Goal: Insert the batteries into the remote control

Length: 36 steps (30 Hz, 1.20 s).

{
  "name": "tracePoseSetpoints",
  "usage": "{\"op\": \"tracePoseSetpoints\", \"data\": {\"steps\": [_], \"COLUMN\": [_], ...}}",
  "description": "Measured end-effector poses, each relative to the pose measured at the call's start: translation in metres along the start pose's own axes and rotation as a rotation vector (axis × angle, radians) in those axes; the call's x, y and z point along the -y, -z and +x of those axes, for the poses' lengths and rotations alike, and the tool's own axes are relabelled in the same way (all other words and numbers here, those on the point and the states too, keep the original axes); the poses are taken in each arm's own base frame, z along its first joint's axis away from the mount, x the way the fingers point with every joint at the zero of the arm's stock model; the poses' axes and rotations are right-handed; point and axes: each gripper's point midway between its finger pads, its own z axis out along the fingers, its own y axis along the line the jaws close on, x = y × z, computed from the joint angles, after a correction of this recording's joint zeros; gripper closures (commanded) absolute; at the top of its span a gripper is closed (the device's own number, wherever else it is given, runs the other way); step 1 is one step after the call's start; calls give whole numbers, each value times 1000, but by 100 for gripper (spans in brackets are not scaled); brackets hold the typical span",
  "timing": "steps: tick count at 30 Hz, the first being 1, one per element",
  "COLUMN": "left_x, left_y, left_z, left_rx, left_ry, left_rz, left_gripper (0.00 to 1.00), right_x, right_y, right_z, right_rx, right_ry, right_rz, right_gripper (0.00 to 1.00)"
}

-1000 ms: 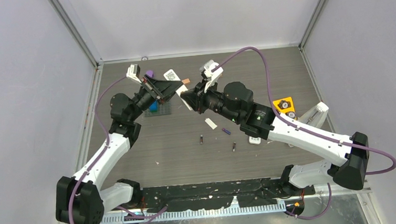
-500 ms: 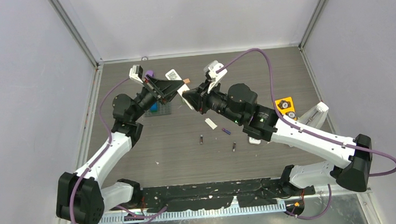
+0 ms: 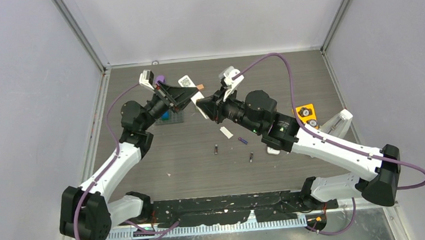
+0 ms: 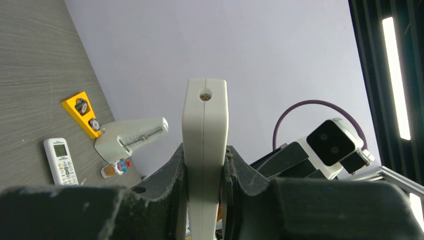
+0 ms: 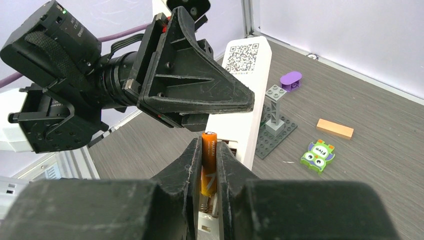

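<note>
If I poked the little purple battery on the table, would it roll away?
Probably: the purple battery is a thin cylinder lying on its side on the table, so a sideways poke should roll it. It looks tiny, so likely light.

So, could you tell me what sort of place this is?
Probably a lab robot test cell: two arms bolted to a table, plain walls in an aluminium frame, and toy props like an owl figure.
</note>
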Motion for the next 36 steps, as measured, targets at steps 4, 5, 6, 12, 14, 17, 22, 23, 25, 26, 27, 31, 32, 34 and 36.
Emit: {"op": "tracePoseSetpoints", "data": {"steps": [4,5,6,12,14,17,22,23,25,26,27,31,32,34,36], "left_x": [-1,-1,-1,-4,-4,-4,-4,-4,-4,-4,-4,-5,-6,-6,-6], "left_y": [3,3,3,4,4,4,4,4,4,5,4,4,5,5,5], "left_z": [2,3,2,1,1,1,0,0,-1,-1,-2,-5,-5,-5,-6], "left_rx": [-5,-6,-2,0,1,1,3,4,6,7,11,28,30,31,35], "left_ry": [-28,-33,-39,-54,-53,-52,-43,-40,-32,-29,-26,-26,-25,-24,-24], "left_rz": [-12,-15,-17,-28,-28,-28,-28,-28,-29,-29,-29,-31,-32,-33,-34], "left_gripper": [100,100,100,100,100,100,100,100,100,100,100,100,100,100,100], "right_x": [-2,-3,-3,-5,-5,-5,-5,-5,-6,-6,-7,-11,-11,-11,-11], "right_y": [1,1,1,1,1,1,-2,-3,-4,-4,-5,-8,-8,-8,-8], "right_z": [4,6,8,14,14,14,13,13,12,12,12,13,14,14,13], "right_rx": [-19,-25,-33,-58,-58,-59,-58,-58,-55,-54,-54,-58,-58,-58,-58], "right_ry": [8,11,15,34,34,33,15,11,1,-4,-10,-23,-25,-28,-31], "right_rz": [-15,-21,-24,-47,-50,-50,-45,-43,-43,-43,-46,-59,-59,-56,-54], "right_gripper": [95,95,95,95,93,90,81,80,75,73,71,66,66,64,64]}}
